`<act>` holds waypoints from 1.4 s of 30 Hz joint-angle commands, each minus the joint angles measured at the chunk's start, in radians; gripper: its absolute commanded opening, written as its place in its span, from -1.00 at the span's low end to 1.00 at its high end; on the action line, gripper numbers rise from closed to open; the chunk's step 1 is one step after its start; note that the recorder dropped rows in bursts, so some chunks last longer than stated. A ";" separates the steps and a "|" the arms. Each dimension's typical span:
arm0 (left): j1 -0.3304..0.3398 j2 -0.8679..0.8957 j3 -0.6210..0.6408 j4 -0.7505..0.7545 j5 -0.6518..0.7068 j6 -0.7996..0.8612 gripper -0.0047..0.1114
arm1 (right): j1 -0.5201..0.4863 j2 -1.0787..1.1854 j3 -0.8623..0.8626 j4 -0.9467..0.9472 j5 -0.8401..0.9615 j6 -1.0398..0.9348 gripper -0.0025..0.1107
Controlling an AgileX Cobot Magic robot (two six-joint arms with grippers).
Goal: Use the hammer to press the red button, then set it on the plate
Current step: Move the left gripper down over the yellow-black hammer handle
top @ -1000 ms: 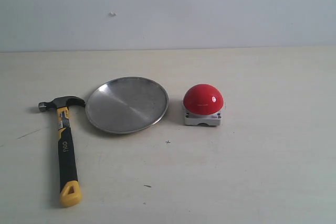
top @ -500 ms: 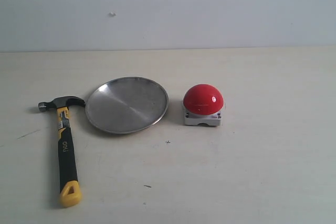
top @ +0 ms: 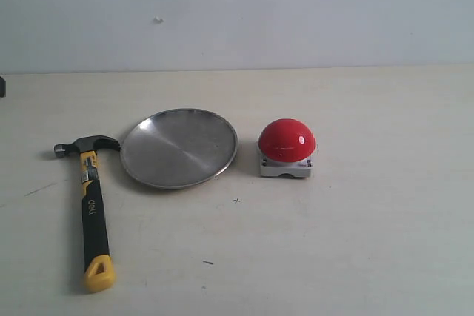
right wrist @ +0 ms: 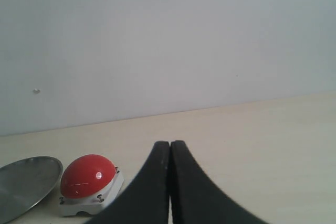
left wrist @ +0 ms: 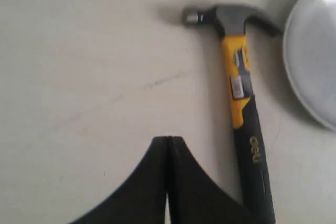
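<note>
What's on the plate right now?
Nothing: the plate shows bare metal. The hammer lies on the table beside it, the red button on its other side. The table under it is bare.

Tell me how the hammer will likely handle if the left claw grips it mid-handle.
The hammer looks stiff, so no flex is expected. Its metal head sits at one end, so it will probably feel head-heavy and dip that way; gripping nearer the head may hold steadier. The black handle section looks rubbery, so slipping seems unlikely.
</note>
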 commanded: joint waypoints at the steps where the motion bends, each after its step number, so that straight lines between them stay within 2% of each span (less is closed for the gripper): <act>1: -0.003 0.185 -0.071 -0.072 0.144 -0.026 -0.63 | -0.004 -0.004 0.004 0.000 -0.006 -0.001 -0.96; 7: -0.069 0.310 -0.075 -0.194 0.025 0.006 -0.09 | -0.004 -0.004 0.004 0.000 -0.006 -0.001 -0.96; 9: -0.095 0.331 -0.088 -0.220 -0.017 0.008 0.00 | -0.004 -0.004 0.004 0.000 -0.006 -0.001 -0.96; 17: -0.135 0.434 -0.248 -0.240 0.055 -0.055 0.01 | -0.004 -0.004 0.004 0.000 -0.006 -0.001 -0.96; 22: -0.141 0.522 -0.372 -0.213 0.180 -0.104 0.01 | -0.004 -0.004 0.004 0.000 -0.006 -0.001 -0.96; 25: -0.141 0.555 -0.427 -0.189 0.210 -0.135 0.01 | -0.004 -0.004 0.004 0.000 -0.006 -0.001 -0.96; 32: -0.141 0.592 -0.486 -0.034 0.243 -0.262 0.01 | -0.004 -0.004 0.004 0.000 -0.006 -0.001 -0.96; 42: -0.141 0.690 -0.555 -0.063 0.224 -0.255 0.01 | -0.004 -0.004 0.004 0.000 -0.006 -0.001 -0.96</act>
